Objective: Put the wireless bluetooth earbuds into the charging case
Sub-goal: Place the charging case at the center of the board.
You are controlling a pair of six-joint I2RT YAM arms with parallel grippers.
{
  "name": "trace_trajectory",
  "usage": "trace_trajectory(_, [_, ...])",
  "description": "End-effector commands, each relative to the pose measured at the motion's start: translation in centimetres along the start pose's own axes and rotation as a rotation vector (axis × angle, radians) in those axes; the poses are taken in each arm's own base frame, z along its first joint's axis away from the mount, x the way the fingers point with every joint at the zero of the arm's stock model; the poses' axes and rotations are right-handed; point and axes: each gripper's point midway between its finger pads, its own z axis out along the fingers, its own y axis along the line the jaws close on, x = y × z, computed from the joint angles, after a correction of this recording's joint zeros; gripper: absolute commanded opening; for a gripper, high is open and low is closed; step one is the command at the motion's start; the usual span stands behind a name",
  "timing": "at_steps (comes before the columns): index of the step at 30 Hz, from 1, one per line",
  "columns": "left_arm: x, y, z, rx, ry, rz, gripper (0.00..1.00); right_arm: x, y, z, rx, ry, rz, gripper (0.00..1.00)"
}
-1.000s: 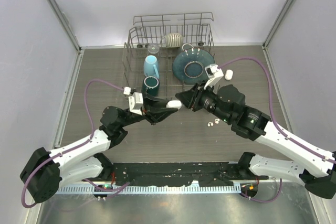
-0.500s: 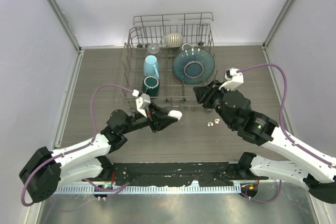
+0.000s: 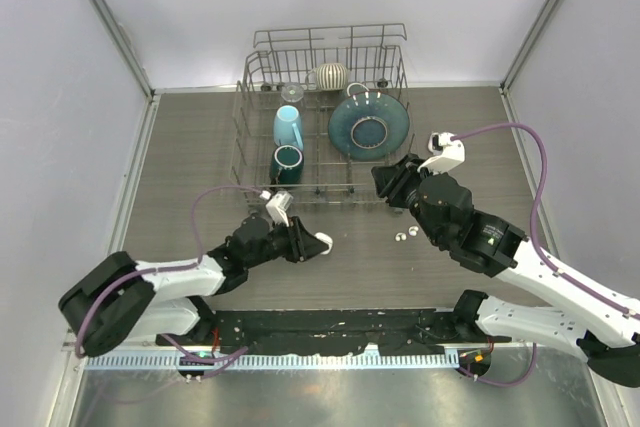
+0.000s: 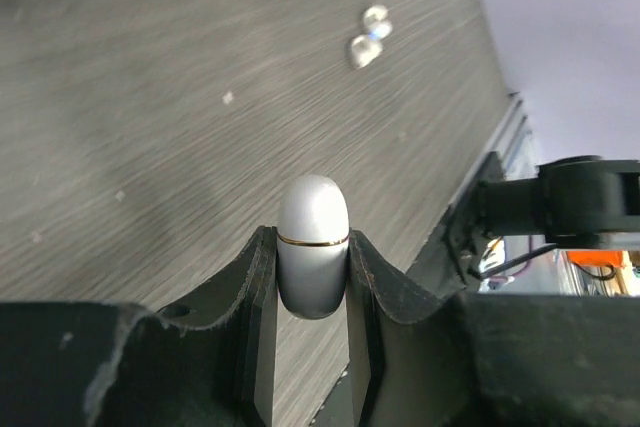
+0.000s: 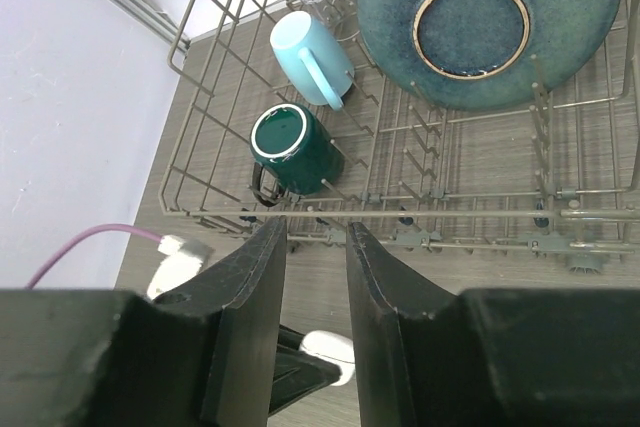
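1. Left gripper (image 4: 312,239) is clamping narrowly on a white charging case (image 4: 313,209). Its jaws are pinching the lower half, and the rounded top is poking out past the fingertips.
2. A thin gold seam is running unbroken around the case, so the lid is probably shut and will need opening before anything goes in.
3. Below the case, the grey table (image 4: 150,117) is filling the left wrist view. Whether the case is touching it, I cannot tell.
4. Two earbuds (image 4: 368,35) are lying close together on the table, in the upper middle of the left wrist view. In the overhead view they are sitting right of centre, between the two grippers and apart from the case.
5. Right gripper (image 5: 316,237) is holding nothing, with its jaws parted by a narrow gap. It is hanging just in front of the dish rack (image 3: 330,31).
6. To do this step well, the left jaws should be staying low on the case so the lid can swing free, with the seam facing the right gripper.
7. The earbuds look tiny and glossy, so taking one at a time with a centred pinch seems safest.
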Motion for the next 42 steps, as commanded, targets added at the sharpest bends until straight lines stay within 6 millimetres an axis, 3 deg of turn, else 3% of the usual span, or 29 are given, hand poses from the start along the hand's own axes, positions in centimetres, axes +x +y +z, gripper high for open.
trace_trajectory(1, [0.6, 1.1, 1.4, -0.045, 0.005, -0.122, 0.0, -0.9, -0.1, 0.0, 0.014, -0.038, 0.036, 0.36])
trace_trajectory(5, [2.9, 3.1, 2.8, -0.09, 0.06, -0.202, 0.0, -1.0, -0.3, -0.1, 0.022, -0.04, 0.035, 0.36])
trace_trajectory(11, [3.3, 4.1, 3.7, -0.083, 0.01, -0.292, 0.0, -1.3, -0.6, -0.4, 0.032, -0.053, 0.037, 0.36])
trace_trajectory(15, [4.1, 5.5, 3.6, -0.113, -0.009, -0.343, 0.08, -1.3, -0.9, -0.4, 0.042, -0.055, 0.03, 0.37])
trace_trajectory(22, [3.7, 5.4, 3.3, -0.096, -0.046, -0.362, 0.13, -1.2, -1.4, -0.4, 0.065, -0.054, 0.019, 0.39])
trace_trajectory(37, [2.0, 5.5, 2.1, -0.215, -0.03, -0.191, 0.35, -1.3, -2.2, -0.7, 0.091, -0.062, 0.032, 0.4])
trace_trajectory(42, [1.6, 5.2, 2.1, -0.23, -0.021, -0.168, 0.36, -1.6, -2.5, -1.1, 0.096, -0.076, 0.05, 0.39])
